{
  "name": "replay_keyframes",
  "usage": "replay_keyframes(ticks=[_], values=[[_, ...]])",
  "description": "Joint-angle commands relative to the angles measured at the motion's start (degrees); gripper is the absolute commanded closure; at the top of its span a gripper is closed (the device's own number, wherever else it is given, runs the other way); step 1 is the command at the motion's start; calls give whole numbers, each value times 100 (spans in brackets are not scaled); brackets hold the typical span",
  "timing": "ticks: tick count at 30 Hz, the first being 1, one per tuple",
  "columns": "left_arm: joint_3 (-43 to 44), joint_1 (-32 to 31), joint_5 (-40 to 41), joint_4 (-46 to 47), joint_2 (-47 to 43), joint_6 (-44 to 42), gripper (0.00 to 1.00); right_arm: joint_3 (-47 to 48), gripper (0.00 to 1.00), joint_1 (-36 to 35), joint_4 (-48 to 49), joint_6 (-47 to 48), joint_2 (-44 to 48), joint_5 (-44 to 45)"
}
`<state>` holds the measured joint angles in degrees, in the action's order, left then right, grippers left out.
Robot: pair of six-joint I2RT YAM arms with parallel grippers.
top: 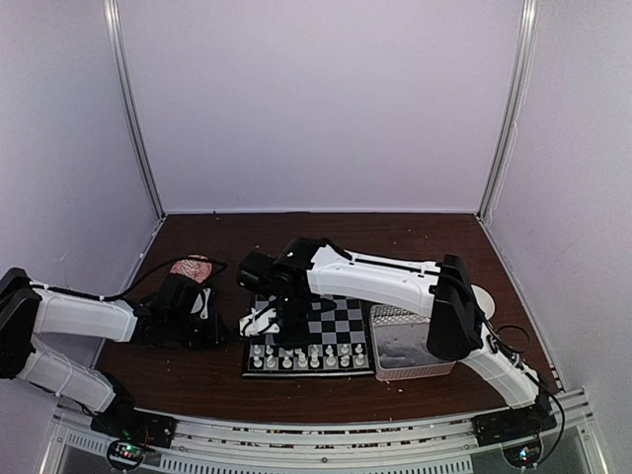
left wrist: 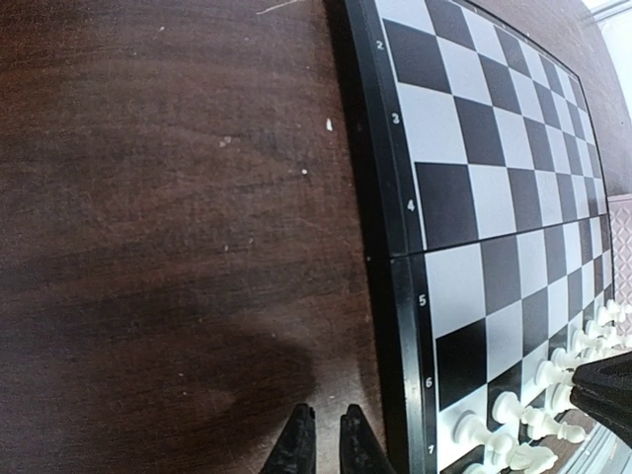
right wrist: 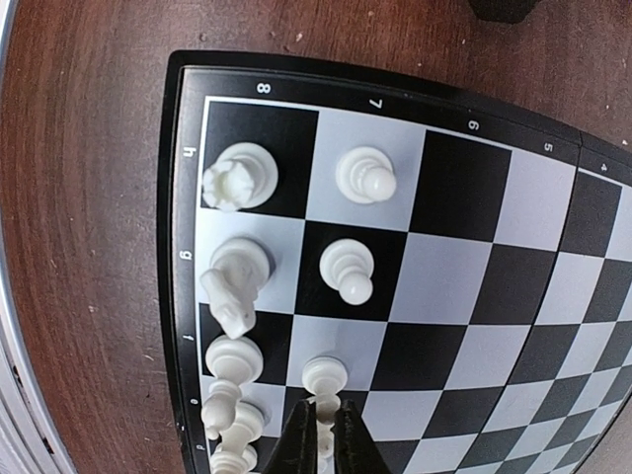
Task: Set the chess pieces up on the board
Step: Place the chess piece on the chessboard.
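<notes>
On the board point(right wrist: 513, 286), chess pieces point(right wrist: 346, 269) in two rows.

The border of the board point(left wrist: 380, 148) reads 2 to 8, h, g.

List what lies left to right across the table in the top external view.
left gripper → board → clear plastic tray
</notes>
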<state>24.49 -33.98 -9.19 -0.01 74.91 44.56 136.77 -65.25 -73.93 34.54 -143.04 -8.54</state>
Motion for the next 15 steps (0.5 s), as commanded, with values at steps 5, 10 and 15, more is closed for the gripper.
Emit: replay_keyframes(ticks=[5, 10, 15], values=[[-120, -22, 11, 238, -30, 45, 90, -1, 96, -49, 22, -26, -125, -83], [-120, -21, 5, 247, -21, 45, 90, 31, 96, -62, 104, -61, -136, -69], [-135, -28, -2, 254, -38, 61, 90, 40, 96, -68, 143, -66, -154, -58]])
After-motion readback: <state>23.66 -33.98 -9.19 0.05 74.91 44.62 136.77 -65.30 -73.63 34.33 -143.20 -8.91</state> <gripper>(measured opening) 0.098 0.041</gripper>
